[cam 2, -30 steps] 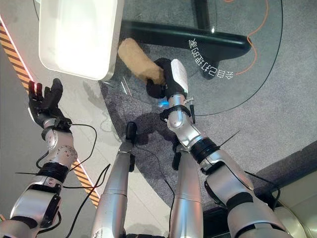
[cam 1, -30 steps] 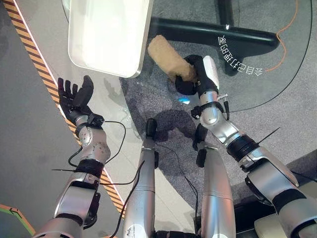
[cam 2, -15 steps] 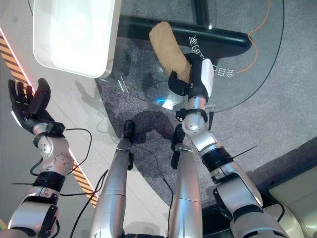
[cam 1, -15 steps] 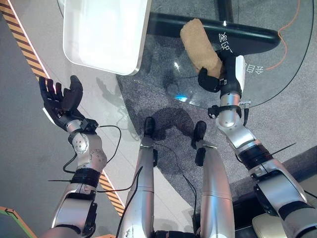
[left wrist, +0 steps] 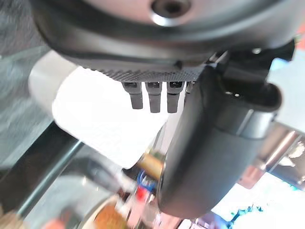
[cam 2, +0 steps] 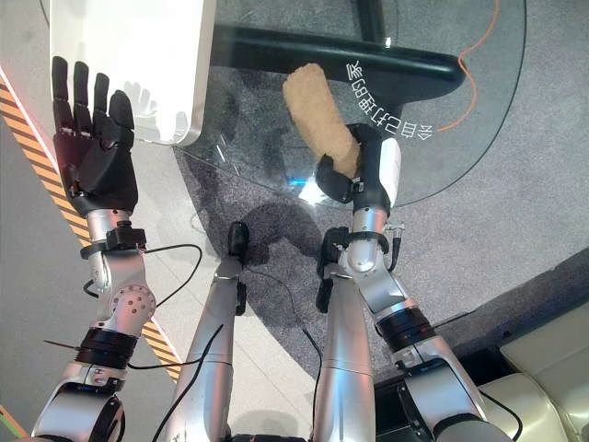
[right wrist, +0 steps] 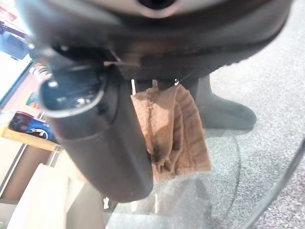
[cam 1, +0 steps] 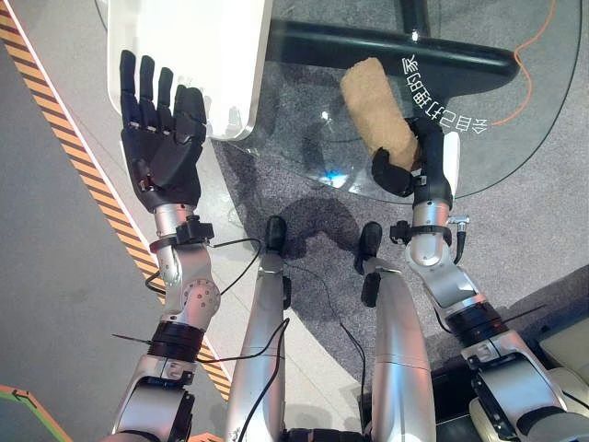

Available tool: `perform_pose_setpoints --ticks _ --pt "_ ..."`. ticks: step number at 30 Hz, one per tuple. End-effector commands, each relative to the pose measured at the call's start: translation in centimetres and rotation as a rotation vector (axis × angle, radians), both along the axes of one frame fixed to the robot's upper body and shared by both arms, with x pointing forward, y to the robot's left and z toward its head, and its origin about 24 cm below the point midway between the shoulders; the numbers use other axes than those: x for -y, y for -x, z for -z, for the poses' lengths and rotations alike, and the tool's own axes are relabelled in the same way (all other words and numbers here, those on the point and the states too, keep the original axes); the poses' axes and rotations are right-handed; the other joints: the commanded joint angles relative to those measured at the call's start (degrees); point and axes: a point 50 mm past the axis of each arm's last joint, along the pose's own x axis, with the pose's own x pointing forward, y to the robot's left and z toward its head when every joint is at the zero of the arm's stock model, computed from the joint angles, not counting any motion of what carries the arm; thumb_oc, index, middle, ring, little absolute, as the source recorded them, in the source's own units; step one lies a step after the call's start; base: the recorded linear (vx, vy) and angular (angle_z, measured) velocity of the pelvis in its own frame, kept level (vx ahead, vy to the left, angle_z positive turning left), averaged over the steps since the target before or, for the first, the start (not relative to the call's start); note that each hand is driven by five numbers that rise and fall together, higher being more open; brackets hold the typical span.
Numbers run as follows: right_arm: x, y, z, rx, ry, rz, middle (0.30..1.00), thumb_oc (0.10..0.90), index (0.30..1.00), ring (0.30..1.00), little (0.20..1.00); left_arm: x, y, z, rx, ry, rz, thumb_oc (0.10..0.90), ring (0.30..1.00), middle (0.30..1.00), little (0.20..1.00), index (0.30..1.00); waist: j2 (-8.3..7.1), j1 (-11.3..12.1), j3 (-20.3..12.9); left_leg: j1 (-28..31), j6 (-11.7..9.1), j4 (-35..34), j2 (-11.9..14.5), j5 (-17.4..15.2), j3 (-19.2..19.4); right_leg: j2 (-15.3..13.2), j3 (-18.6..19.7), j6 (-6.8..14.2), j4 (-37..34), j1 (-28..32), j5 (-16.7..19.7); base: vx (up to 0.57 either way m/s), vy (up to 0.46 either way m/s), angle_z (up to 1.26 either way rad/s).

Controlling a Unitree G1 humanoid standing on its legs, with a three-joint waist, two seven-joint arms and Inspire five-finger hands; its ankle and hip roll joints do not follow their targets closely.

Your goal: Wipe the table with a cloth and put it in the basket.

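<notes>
Gripping cloth (cam 1: 377,109), right hand (cam 1: 416,164)

The white basket (cam 1: 198,55) runs off the top edge at upper left — its far rim is cut away. The cloth's (cam 1: 377,110) lower end is buried under the right hand (cam 1: 425,157), whose fingers are curled around it. The glass table (cam 1: 515,138) leaves the frame at upper right.

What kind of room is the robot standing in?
Probably a robot test area or showroom, not a home. The right hand wipes a round glass table with a tan cloth, grey carpet lies underneath, and orange and black warning tape runs along the floor.
</notes>
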Motion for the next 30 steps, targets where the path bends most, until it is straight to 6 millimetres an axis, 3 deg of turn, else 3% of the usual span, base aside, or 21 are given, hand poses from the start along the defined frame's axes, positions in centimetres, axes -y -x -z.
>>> perform_pose_setpoints --ticks 1,10,30 --pt "-2.1 3.0 -6.3 0.395 -0.024 -0.162 0.3 0.1 0.3 0.3 0.2 0.1 1.7 -3.4 0.214 -0.053 0.052 0.8 0.9 0.9 0.9 0.9 1.06 -0.9 -1.6 2.3 8.0 -0.8 -4.5 -1.7 8.5 5.6 -1.0 -1.7 -2.7 3.0 1.0 0.0 0.0 0.0" --pt "-2.7 4.1 -8.0 0.503 -0.036 -0.201 0.3 0.1 0.3 0.3 0.2 2.3 1.1 -4.6 0.228 -0.092 0.217 0.8 0.9 0.9 0.9 0.9 0.66 -1.7 -1.6 3.0 7.9 -1.5 -4.2 -1.4 9.1 5.9 -0.5 -1.3 -4.0 3.7 1.7 0.0 0.0 -0.01" --pt "-4.6 7.0 -11.3 0.695 -0.025 -0.367 0.3 0.1 0.3 0.3 0.2 4.9 0.6 -4.9 0.203 -0.071 0.455 0.8 0.9 0.9 0.9 0.9 0.33 -2.4 -1.6 3.8 7.8 -2.2 -3.9 -1.5 9.6 6.1 -0.3 -1.2 -5.4 4.7 1.8 0.0 0.0 0.0"
